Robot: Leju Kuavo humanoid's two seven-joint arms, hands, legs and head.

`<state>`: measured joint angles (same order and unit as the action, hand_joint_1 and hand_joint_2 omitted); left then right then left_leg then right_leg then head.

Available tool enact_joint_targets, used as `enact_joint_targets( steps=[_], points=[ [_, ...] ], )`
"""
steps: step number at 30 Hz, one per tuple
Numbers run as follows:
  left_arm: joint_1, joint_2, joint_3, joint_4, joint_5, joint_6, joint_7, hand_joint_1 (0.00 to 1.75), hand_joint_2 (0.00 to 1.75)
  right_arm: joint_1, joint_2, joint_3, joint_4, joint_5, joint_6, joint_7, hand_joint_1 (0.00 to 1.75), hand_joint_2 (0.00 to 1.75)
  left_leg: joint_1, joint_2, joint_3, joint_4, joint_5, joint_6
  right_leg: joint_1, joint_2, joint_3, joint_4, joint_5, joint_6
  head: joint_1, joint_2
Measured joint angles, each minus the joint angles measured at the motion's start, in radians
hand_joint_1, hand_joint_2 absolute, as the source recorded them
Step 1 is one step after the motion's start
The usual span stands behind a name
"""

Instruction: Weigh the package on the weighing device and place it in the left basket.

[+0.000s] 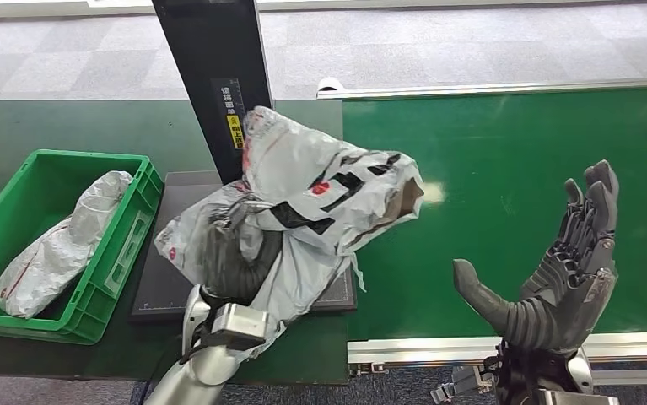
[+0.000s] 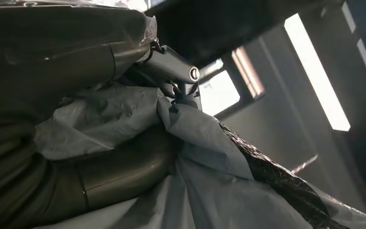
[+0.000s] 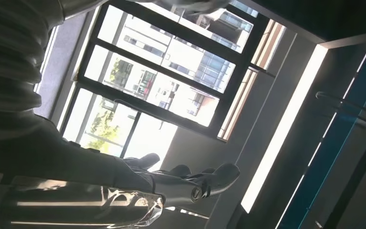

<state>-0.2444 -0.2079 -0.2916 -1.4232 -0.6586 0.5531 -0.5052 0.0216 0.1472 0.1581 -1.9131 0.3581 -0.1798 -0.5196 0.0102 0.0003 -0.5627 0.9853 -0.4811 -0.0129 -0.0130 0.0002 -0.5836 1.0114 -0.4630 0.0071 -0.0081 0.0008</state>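
Note:
A crumpled grey plastic package (image 1: 320, 194) with black and red print is held up above the black weighing plate (image 1: 164, 287). My left hand (image 1: 235, 253) grips it from below, fingers wrapped in the plastic. In the left wrist view the package (image 2: 209, 171) drapes over my left hand (image 2: 76, 143). My right hand (image 1: 556, 270) stands open, fingers pointing up, over the green conveyor belt (image 1: 505, 169), apart from the package, and its spread fingers (image 3: 209, 179) show in the right wrist view. The green basket (image 1: 126, 245) sits at the left.
Another grey package (image 1: 58, 245) lies inside the green basket. A black post (image 1: 214, 76) with a yellow label rises behind the weighing plate. The belt's metal rail (image 1: 438, 346) runs along the near edge. The dark green table (image 1: 50, 126) stretches behind the basket.

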Motion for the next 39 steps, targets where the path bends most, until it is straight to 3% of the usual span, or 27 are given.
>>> enact_joint_targets(
  steps=[3, 7, 10, 13, 18, 22, 25, 31, 39],
  points=[
    [0.058, 0.024, 0.007, -0.183, 0.041, 0.092, -0.028, 1.75, 1.75, 0.031, 0.004, -0.003, -0.002, 0.007, -0.021, -0.006, 0.00, 1.75, 0.000, 0.000, 0.000, 0.000, 0.000, 0.000, 0.000, 0.000, 0.000, 0.000, -0.001, 0.000, 0.000, 0.000],
    [0.113, 0.039, 0.067, -0.334, 0.111, 0.138, -0.140, 1.75, 1.75, 0.064, 0.005, -0.004, -0.003, 0.000, -0.042, -0.022, 0.00, 1.75, 0.000, 0.000, 0.000, 0.000, 0.000, 0.000, 0.000, 0.000, 0.000, 0.000, -0.001, 0.000, 0.000, 0.000],
    [0.124, 0.042, 0.159, -0.385, 0.136, 0.141, -0.179, 1.75, 1.75, 0.078, 0.005, -0.004, -0.003, -0.011, -0.050, -0.030, 0.00, 1.75, 0.000, 0.000, 0.000, 0.000, 0.000, 0.000, 0.000, 0.000, 0.000, 0.000, -0.001, 0.000, 0.000, 0.000],
    [0.106, 0.043, 0.269, -0.373, 0.104, 0.141, -0.148, 1.75, 1.75, 0.083, 0.004, -0.004, -0.001, -0.023, -0.055, -0.034, 0.00, 1.75, 0.000, 0.000, 0.001, 0.000, 0.000, 0.000, 0.000, 0.000, 0.001, 0.000, 0.000, 0.000, 0.000, 0.000],
    [-0.025, 0.075, 0.516, -0.161, -0.100, 0.141, -0.078, 1.75, 1.75, 0.083, -0.004, -0.002, 0.009, -0.058, -0.055, -0.034, 0.00, 1.75, 0.000, 0.000, 0.002, 0.000, 0.001, -0.001, 0.000, 0.000, 0.002, 0.000, 0.000, -0.001, 0.000, 0.000],
    [-0.166, 0.143, 0.741, 0.103, -0.246, 0.140, -0.120, 1.75, 1.75, 0.082, -0.014, 0.000, 0.019, -0.092, -0.055, -0.034, 0.00, 1.75, 0.001, 0.004, 0.003, 0.000, 0.002, -0.002, 0.002, 0.004, 0.000, 0.002, 0.001, -0.003, 0.000, 0.000],
    [-0.232, 0.174, 0.865, 0.236, -0.323, 0.141, -0.135, 1.75, 1.75, 0.082, -0.020, 0.000, 0.025, -0.101, -0.055, -0.032, 0.00, 1.75, 0.001, 0.004, 0.002, 0.000, 0.002, -0.002, 0.002, 0.004, -0.001, 0.002, 0.001, -0.002, 0.000, 0.000],
    [-0.331, 0.228, 1.031, 0.427, -0.569, 0.141, -0.070, 1.75, 1.75, 0.079, -0.034, 0.001, 0.029, -0.119, -0.064, -0.017, 0.00, 1.75, 0.001, 0.004, -0.001, 0.000, 0.002, -0.002, 0.001, 0.003, -0.003, 0.001, 0.001, -0.002, 0.000, 0.000],
    [-0.387, 0.256, 1.139, 0.512, -0.627, 0.141, -0.086, 1.75, 1.75, 0.079, -0.050, 0.001, 0.044, -0.135, -0.066, -0.017, 0.00, 1.75, 0.001, 0.003, -0.002, 0.000, 0.002, -0.002, 0.002, 0.003, -0.004, 0.001, 0.001, -0.002, 0.000, 0.000]
  ],
)
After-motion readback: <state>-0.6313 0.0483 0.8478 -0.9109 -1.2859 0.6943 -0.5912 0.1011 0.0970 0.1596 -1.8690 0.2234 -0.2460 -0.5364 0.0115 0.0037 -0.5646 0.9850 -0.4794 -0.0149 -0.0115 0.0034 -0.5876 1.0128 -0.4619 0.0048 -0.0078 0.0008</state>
